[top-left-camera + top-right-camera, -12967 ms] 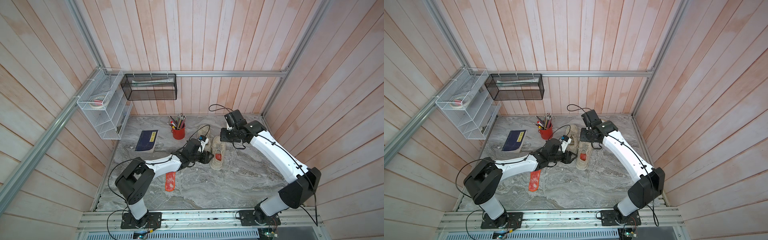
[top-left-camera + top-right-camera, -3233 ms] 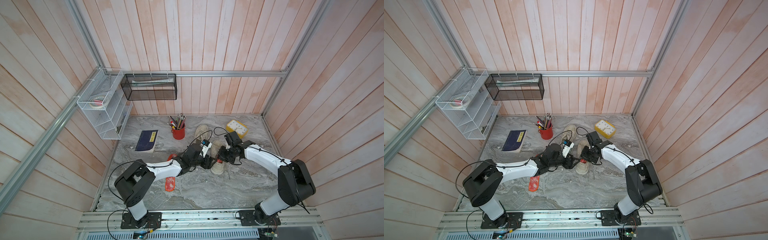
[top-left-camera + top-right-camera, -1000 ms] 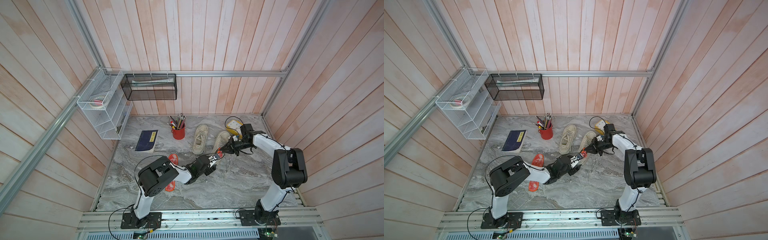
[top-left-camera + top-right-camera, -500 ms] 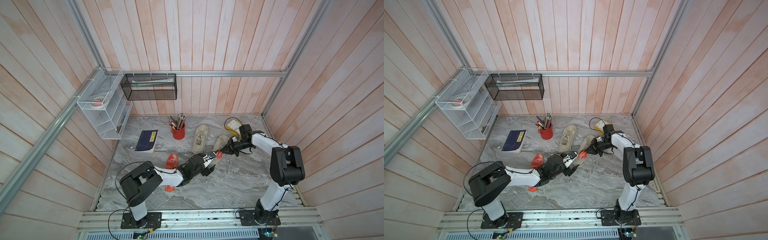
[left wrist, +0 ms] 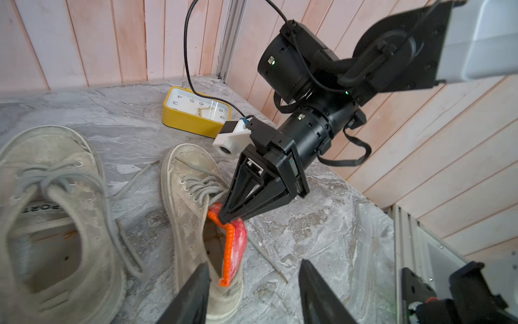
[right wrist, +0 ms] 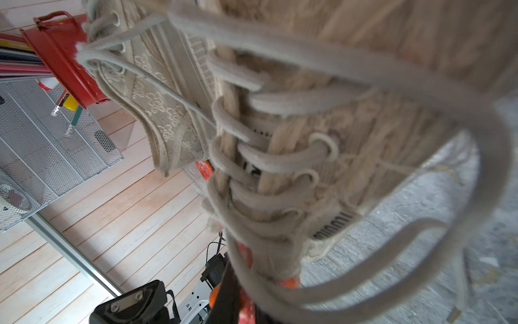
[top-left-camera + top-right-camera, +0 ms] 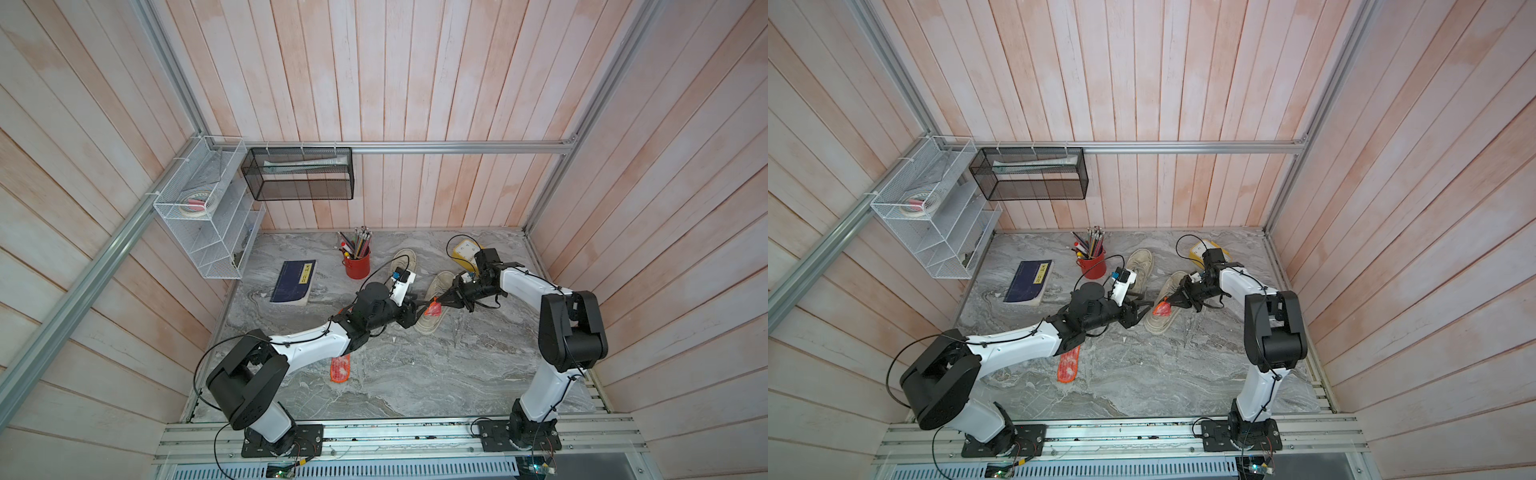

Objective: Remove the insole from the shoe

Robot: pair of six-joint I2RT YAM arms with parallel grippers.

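Observation:
In both top views a beige shoe [image 7: 428, 322] [image 7: 1158, 324] lies mid-table, seen close in the left wrist view [image 5: 187, 193]. A red-orange insole [image 5: 236, 241] [image 7: 433, 310] [image 7: 1162, 309] stands folded up out of the shoe's opening, its front still inside. My right gripper [image 5: 224, 220] [image 7: 439, 301] is shut on the insole's upper edge beside the laces. My left gripper [image 5: 252, 291] [image 7: 1144, 308] hangs open in the air beside the shoe. The right wrist view is filled with blurred laces and a strip of insole [image 6: 246, 308].
A second beige shoe [image 7: 401, 266] [image 5: 56, 210] lies beside the first. Another orange insole [image 7: 340, 368] rests under my left arm. A red pencil cup [image 7: 357, 264], blue book [image 7: 294, 282] and yellow clock [image 7: 465, 253] [image 5: 196, 112] stand behind. Wire shelves hang on the left wall.
My left arm has folded back and lifted its open gripper. The right gripper has stayed shut on the insole, and the shoe has slid slightly toward the front.

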